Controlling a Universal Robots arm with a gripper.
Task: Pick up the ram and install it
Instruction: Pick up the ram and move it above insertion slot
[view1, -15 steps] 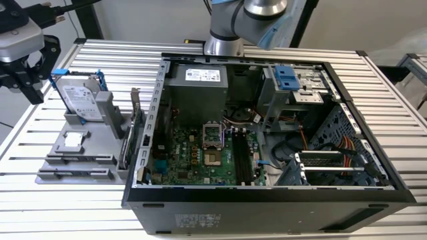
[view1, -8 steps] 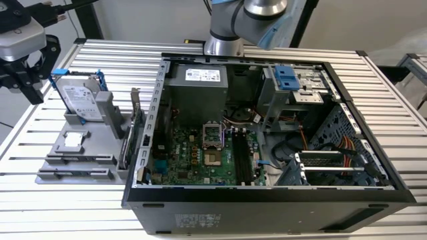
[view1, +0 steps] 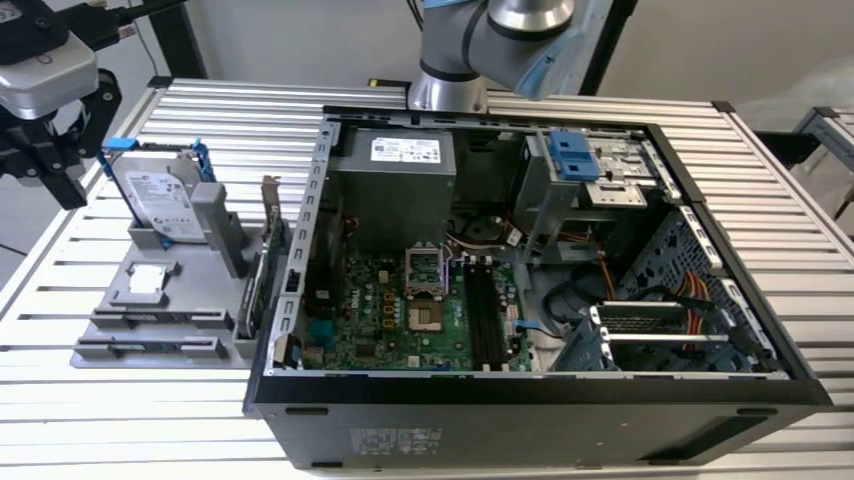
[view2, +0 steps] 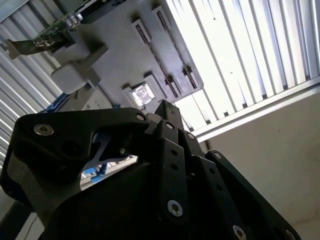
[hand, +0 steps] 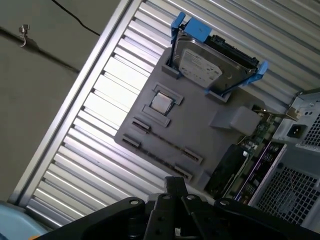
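The gripper (hand: 175, 182), its body cut off in both wrist views, hangs above the grey holder (hand: 200, 125), tips pressed together on nothing

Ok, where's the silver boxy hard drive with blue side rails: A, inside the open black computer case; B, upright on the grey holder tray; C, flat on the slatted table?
B: the hard drive stands on edge on the grey holder tray, outside the computer case.
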